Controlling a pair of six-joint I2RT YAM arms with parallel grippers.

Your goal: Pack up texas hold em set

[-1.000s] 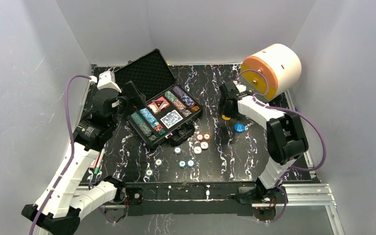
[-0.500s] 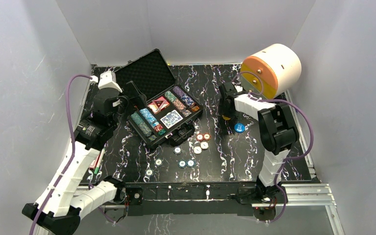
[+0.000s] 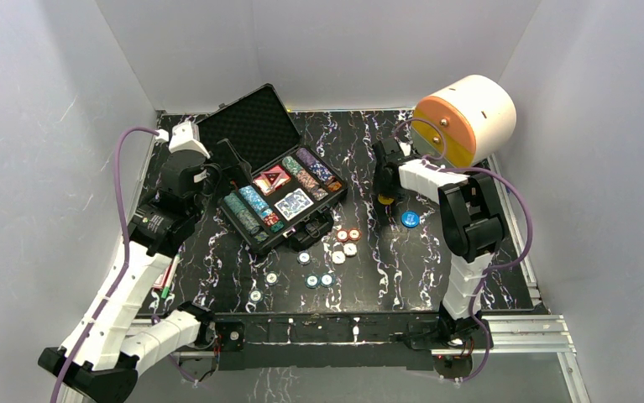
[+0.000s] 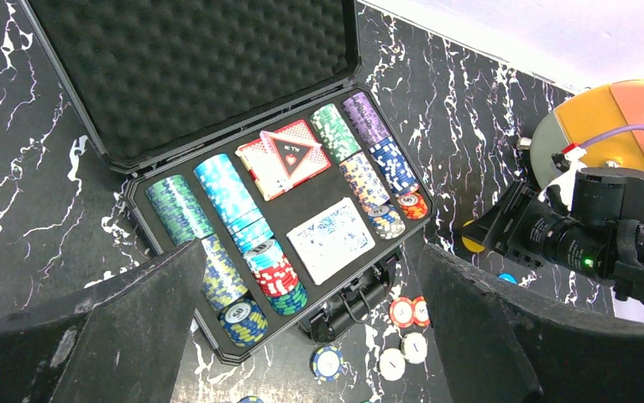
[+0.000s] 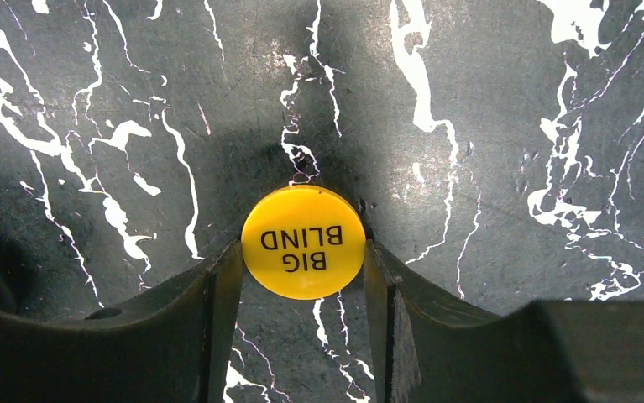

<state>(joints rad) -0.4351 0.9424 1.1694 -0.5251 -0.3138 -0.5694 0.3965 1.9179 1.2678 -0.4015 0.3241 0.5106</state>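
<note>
on the black table (image 3: pixel 436 269) loose chips (image 3: pixel 337 252) lie near the front, then comes the open case (image 3: pixel 243 117) under the wide-open left gripper (image 4: pixel 310 260), the right gripper (image 5: pixel 301 252) pinches the yellow button (image 5: pixel 303 242) lying flat near the blue button (image 3: pixel 410 219), and white walls (image 3: pixel 343 50) stand close behind.

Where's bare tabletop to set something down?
Bare: far strip between case lid and white cylinder; near-right corner, nearer than the blue button. Crowded: loose chips in front of the case, and around the yellow button in the right gripper.
</note>
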